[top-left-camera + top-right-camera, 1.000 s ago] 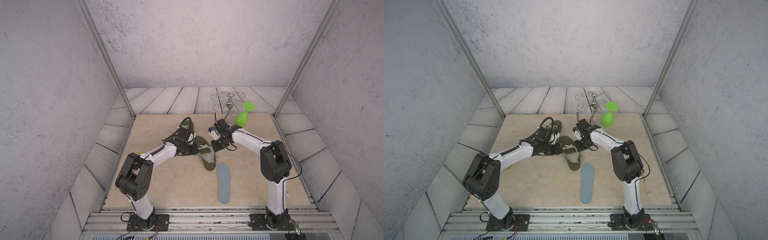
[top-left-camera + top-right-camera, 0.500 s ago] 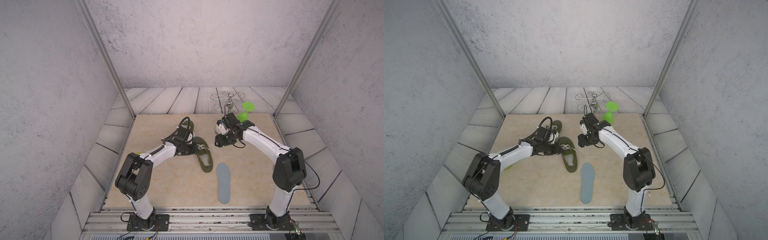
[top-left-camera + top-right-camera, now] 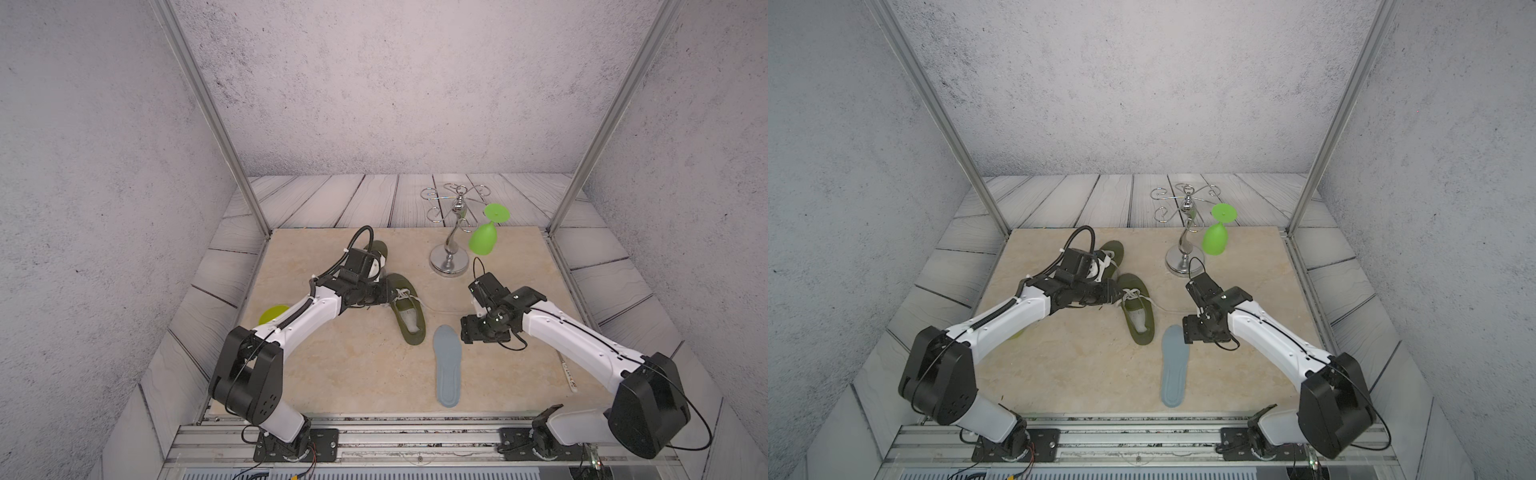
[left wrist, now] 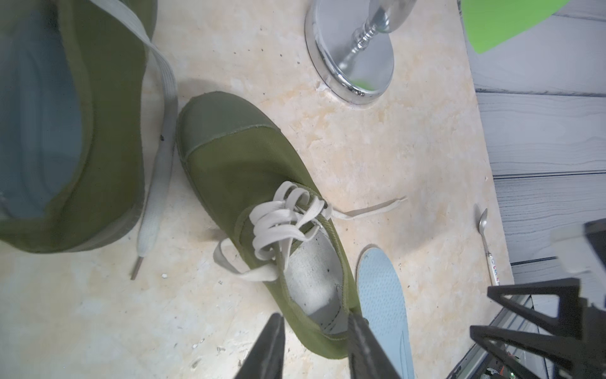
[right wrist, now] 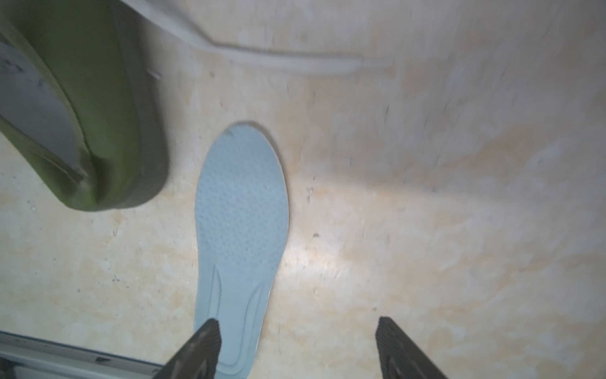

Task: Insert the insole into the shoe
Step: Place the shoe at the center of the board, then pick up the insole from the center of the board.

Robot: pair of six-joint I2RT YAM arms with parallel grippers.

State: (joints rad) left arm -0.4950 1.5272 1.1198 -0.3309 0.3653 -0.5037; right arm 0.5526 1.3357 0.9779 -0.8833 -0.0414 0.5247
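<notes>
- The insole (image 3: 447, 365) (image 3: 1175, 365) (image 5: 241, 229) lies flat on the table (image 3: 353, 374), outside the shoe; it is pale blue-grey, toe end toward the back wall, heel end near the front edge
- The shoe (image 3: 406, 309) (image 3: 1138, 309) (image 4: 262, 183) stands on its sole just beside the insole's toe end; the right wrist view shows a strip of table between the two; it is olive green with white laces, its opening shows a pale lining, and one lace trails across the table toward the right arm
- The right tool (image 3: 467, 332) (image 5: 301, 347) hangs just beside the insole's toe end; its fingers stand wide apart and hold nothing; in the right wrist view one finger (image 5: 203, 344) overlaps the insole
- The left tool (image 3: 388, 294) (image 4: 316, 347) sits by the shoe's laces; its fingers are apart, gripping nothing
- A second olive shoe (image 3: 376, 253) (image 4: 98, 131) lies behind the left arm; its inside looks blue-grey
- A chrome stand (image 3: 451, 259) carries an upturned green glass (image 3: 483, 241) near the back; a spoon (image 3: 568, 370) lies at the table's right edge
</notes>
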